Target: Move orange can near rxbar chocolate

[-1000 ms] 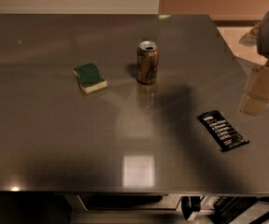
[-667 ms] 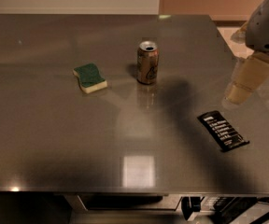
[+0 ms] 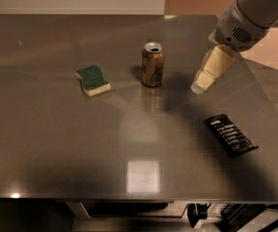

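Observation:
The orange can (image 3: 152, 65) stands upright near the middle of the grey table (image 3: 57, 139), tan-orange with a silver top. The rxbar chocolate (image 3: 231, 134), a flat black bar with white lettering, lies to the front right of it. My gripper (image 3: 200, 85) hangs from the arm at the upper right. Its cream fingers point down and to the left. It is to the right of the can, apart from it, and above and behind the bar. It holds nothing.
A green-and-yellow sponge (image 3: 92, 79) lies left of the can. The table's right edge runs just right of the bar. Its front edge lies below, with dark equipment under it at the lower right (image 3: 235, 216).
My gripper has moved left and further back over the table, from beside the bar towards the can. The can, bar and sponge have not moved.

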You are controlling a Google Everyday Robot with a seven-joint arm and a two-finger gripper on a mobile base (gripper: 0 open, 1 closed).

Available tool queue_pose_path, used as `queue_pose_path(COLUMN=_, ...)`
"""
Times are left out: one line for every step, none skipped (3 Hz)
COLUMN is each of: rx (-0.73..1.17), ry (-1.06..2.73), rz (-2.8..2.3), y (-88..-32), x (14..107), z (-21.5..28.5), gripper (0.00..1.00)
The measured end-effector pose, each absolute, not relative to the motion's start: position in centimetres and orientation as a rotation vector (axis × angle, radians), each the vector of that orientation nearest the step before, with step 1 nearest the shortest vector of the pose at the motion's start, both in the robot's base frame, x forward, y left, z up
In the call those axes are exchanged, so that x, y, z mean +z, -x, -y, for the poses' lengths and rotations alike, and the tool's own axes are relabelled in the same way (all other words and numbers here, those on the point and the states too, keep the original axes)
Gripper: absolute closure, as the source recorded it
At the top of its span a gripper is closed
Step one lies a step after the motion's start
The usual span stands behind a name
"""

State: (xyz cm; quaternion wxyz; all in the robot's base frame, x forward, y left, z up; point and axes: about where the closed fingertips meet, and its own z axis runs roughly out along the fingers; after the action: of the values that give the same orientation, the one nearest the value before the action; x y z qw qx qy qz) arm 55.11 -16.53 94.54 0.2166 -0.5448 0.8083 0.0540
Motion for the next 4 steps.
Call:
queue_pose_path(rx=0.225, ry=1.484, rz=-2.22, y=-58.1, x=93.4, z=14.0, gripper=0.0)
queue_pose_path(rx=0.279, ry=1.471, rz=-2.181, y=-60.3, x=92.2, z=11.5, gripper=0.0)
queue_pose_path(rx=0.313, ry=1.432, rz=-2.159, y=-62.6, x=91.2, z=9.9, gripper=0.0)
queue_pose_path(rx=0.337, ry=1.409, rz=-2.142, y=-64.3, x=90.5, z=8.2, gripper=0.0)
